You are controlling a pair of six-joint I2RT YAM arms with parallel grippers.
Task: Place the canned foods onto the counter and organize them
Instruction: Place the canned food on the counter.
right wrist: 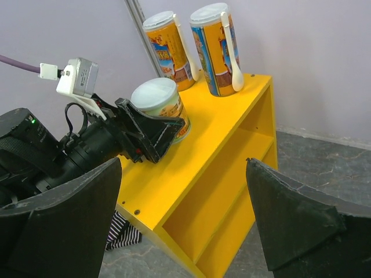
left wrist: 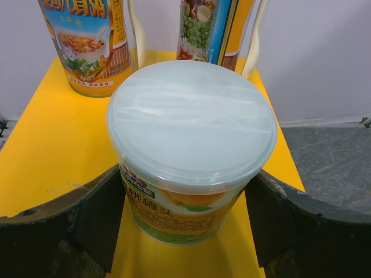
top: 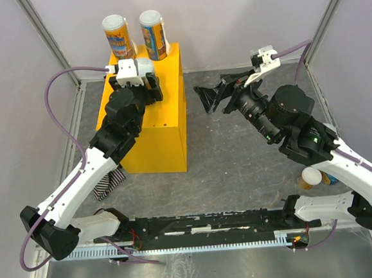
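Left hand pinches the short can, standing on the yellow worktop at six o'clock of two tall cans. Advisable: align it squarely before letting go. Right hand hangs spread.

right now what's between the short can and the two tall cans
Only bare counter separates the short can from the tall cans, shown in the right wrist view.

bright yellow rectangular box counter: flat yellow all over
tall left can: orange-yellow label, white lid
tall right can: blue and yellow label, white lid
short round can: milky white lid, orange-green label
crumpled cloth: black-white stripes
stone-look tabletop: mottled grey
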